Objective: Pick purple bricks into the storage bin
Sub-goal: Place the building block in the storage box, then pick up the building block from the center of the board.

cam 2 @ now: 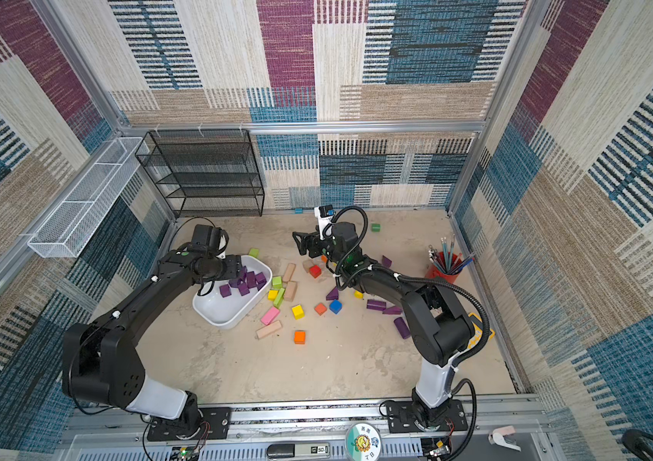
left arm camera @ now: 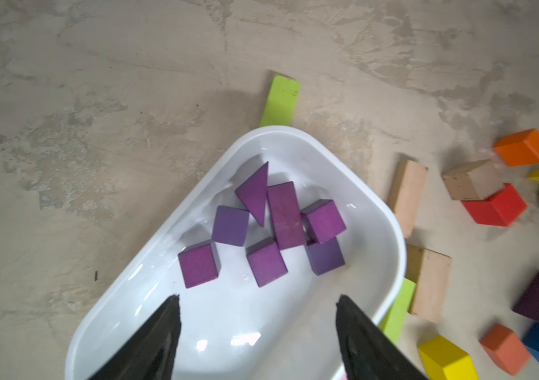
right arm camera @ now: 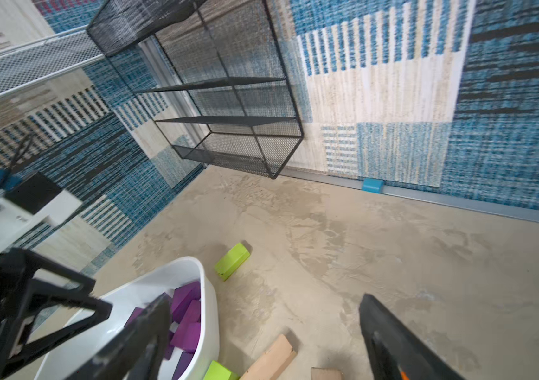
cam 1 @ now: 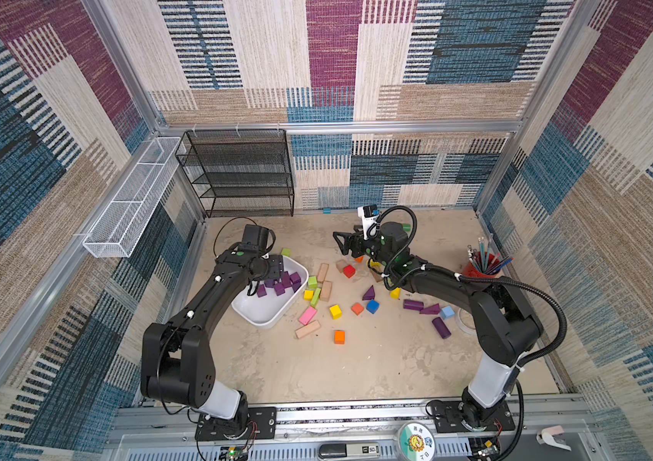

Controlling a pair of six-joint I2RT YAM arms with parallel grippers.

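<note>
The left wrist view gives what the overhead ones can't. It shows the left claw spread wide with nothing between its fingers, hanging over the storage bin. Seven purple bricks are heaped at one end of the bin: a wedge, an oblong and cubes.

In both top views the bin sits left of centre on the desk. The left arm's wrist covers part of that heap, and the claw's fingers are hard to make out.

More purple lies loose right of centre: a purple wedge, a purple oblong and a purple cylinder. A small purple block shows in a top view just beside the right arm; from other angles the arm hides it.

The right claw is wide and empty too, held above the desk near mid-frame from overhead. Its wrist view cuts the bin off at the frame edge, and one finger crosses the bricks inside.
</note>
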